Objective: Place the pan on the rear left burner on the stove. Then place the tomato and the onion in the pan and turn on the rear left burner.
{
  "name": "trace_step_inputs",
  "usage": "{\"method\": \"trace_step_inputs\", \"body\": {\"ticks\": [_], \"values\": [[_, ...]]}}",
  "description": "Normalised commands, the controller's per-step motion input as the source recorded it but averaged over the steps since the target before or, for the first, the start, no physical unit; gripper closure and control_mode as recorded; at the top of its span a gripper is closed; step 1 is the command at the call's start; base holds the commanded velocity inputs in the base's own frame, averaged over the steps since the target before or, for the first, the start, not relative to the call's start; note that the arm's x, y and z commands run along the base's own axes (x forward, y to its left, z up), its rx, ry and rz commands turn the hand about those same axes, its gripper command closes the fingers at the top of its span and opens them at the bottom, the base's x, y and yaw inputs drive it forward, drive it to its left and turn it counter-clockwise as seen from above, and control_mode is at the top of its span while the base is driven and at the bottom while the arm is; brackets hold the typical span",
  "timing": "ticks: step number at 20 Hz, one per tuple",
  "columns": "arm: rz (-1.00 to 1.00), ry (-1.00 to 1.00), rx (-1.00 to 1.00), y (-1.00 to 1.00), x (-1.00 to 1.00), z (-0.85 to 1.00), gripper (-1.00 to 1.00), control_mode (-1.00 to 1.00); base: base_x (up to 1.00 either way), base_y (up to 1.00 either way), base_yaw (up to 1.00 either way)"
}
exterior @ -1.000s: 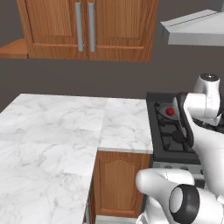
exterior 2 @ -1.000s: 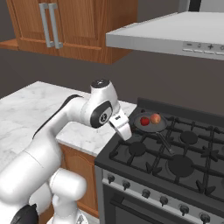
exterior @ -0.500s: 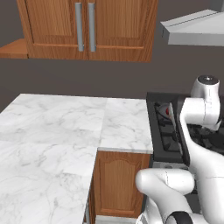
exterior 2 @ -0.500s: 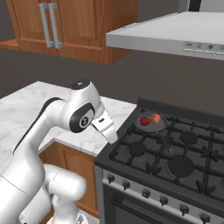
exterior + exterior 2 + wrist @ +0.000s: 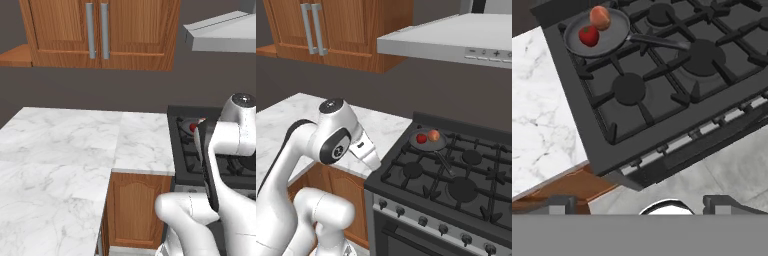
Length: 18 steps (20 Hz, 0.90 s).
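Gripper (image 5: 639, 202) fingers stand wide apart with nothing between them, out past the front left corner of the stove (image 5: 637, 125). Back on the rear left burner sits the pan (image 5: 596, 34), handle pointing toward the middle of the grates. Inside it, the tomato (image 5: 588, 35) and the onion (image 5: 600, 17) lie side by side, nearly touching. Marble counter (image 5: 542, 110) runs alongside.

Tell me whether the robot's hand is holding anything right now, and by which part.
Nothing is held. The hand is open and empty, off the front of the black gas stove; the small dark grey round pan sits apart on a rear burner.
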Motion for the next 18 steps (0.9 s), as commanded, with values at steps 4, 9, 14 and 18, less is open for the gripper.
{"method": "trace_step_inputs", "body": {"ticks": [4,9,14,18], "values": [[0.18,-0.14,0.0,0.24,-0.07,0.0,-1.0,-1.0,0.0,0.0,0.0],[0.17,-0.06,-0.02,0.32,0.0,0.0,-1.0,-1.0,0.0,0.0,0.0],[0.05,0.0,-0.06,0.39,-0.05,0.01,-1.0,-1.0,0.0,0.0,0.0],[0.0,0.01,-0.1,0.48,0.0,0.08,-1.0,-1.0,0.0,0.0,0.0]]}}
